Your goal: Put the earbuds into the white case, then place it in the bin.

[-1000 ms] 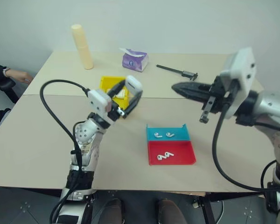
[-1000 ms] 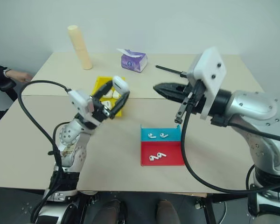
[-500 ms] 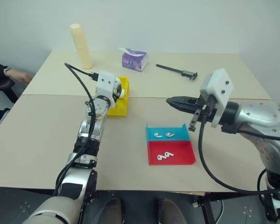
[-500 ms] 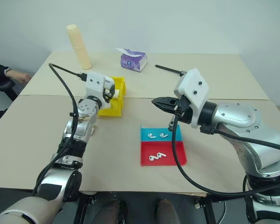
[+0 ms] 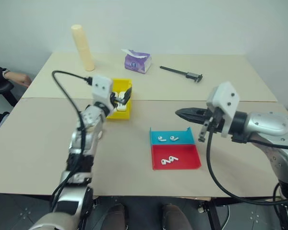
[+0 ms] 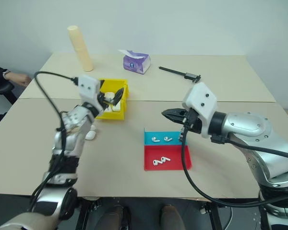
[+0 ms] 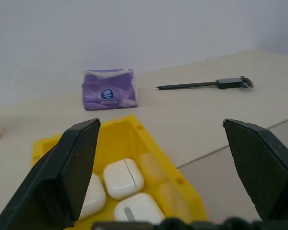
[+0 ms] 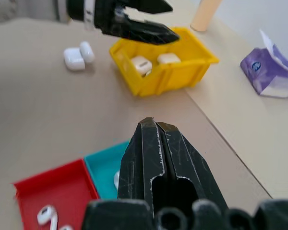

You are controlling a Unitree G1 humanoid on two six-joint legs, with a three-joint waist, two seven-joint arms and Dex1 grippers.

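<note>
Since a second ago the left gripper (image 6: 111,98) has swung over the bin (image 6: 122,113), let go of the case it carried and spread its jaws wide; the right gripper (image 5: 182,113) has sunk, jaws pressed shut and empty, above the tray (image 5: 188,164). White cases (image 7: 123,178) lie inside the yellow bin, near the table's far left. Another white case (image 6: 90,134) lies open on the table beside the left arm. Four earbuds (image 5: 170,160) rest in the tray, mid-table. They look light, glossy and slippery; pinching across the bulb seems safest.
</note>
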